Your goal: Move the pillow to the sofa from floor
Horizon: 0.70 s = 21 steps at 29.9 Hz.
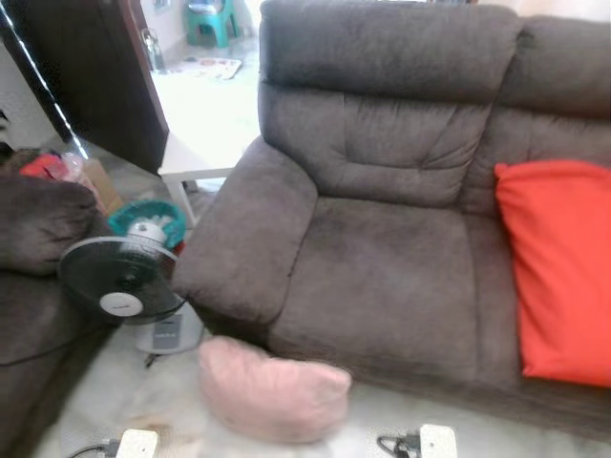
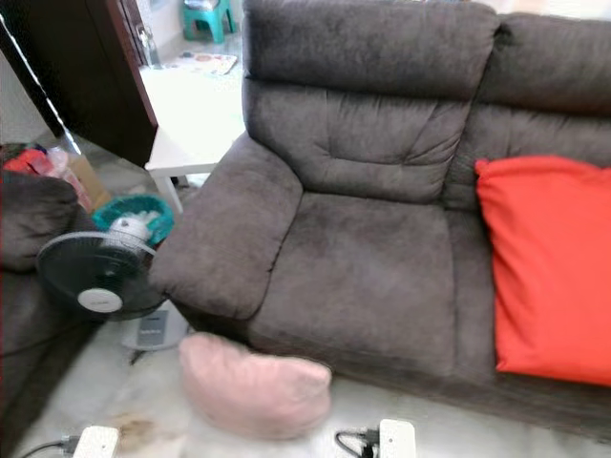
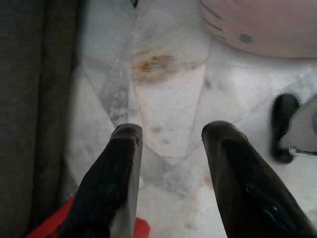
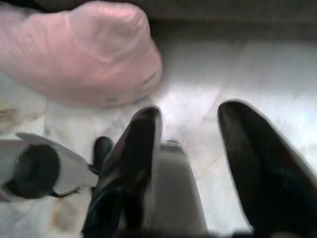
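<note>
A pale pink pillow (image 1: 272,391) lies on the marble floor against the front of the dark brown sofa (image 1: 382,277), below its left armrest. In the left wrist view my left gripper (image 3: 171,131) hangs open over bare floor, with the pillow (image 3: 262,25) some way beyond its fingertips. In the right wrist view my right gripper (image 4: 193,111) is also open and holds nothing. The pillow (image 4: 79,49) lies just ahead of it and to one side, apart from the fingers.
A red cushion (image 1: 558,267) stands on the sofa's right seat. A black floor fan (image 1: 119,281) and a teal basket (image 1: 143,218) stand left of the armrest. Another dark seat (image 1: 29,239) fills the left edge. A white low table (image 1: 205,143) is behind.
</note>
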Tool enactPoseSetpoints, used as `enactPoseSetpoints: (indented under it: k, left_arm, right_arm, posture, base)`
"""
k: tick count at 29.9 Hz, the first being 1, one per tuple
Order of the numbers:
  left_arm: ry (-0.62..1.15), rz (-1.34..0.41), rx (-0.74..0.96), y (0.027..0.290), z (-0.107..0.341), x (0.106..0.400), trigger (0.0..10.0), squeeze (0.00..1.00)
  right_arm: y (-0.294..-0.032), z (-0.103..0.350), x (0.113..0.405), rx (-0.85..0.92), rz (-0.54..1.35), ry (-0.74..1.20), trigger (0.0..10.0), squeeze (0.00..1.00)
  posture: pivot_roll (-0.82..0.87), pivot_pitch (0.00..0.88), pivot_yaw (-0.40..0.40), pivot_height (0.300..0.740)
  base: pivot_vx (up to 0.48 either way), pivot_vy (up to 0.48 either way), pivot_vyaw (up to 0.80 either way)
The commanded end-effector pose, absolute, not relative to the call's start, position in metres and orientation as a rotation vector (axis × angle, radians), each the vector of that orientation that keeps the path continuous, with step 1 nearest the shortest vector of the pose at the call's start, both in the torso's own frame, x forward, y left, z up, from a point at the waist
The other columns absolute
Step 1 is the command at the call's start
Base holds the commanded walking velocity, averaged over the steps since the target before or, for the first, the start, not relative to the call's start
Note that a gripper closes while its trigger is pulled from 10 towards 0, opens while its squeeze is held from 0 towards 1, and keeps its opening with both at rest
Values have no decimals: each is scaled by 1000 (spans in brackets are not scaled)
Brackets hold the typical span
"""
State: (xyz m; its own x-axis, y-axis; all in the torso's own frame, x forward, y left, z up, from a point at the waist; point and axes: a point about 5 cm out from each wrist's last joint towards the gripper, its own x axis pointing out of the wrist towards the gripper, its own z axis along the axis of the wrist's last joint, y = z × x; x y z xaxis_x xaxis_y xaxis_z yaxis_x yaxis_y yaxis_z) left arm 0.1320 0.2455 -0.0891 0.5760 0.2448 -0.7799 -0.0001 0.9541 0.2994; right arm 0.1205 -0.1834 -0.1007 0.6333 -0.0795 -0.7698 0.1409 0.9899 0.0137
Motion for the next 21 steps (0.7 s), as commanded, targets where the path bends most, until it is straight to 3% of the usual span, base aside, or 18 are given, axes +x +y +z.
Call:
enactPoseSetpoints:
  k: [1, 21]
  left_arm:
    - [953, 155, 290, 251, -87, 134, 10000, 0]
    - [922, 157, 281, 250, -86, 136, 10000, 0]
  right_arm:
    - [-191, -94, 139, 88, -138, 836, 10000, 0]
    - [-192, -94, 139, 105, -137, 843, 10000, 0]
  posture:
    - [138, 59, 2, 740]
    - [144, 72, 3, 740]
  base:
    - [0, 382, 0]
    - [0, 371, 0]
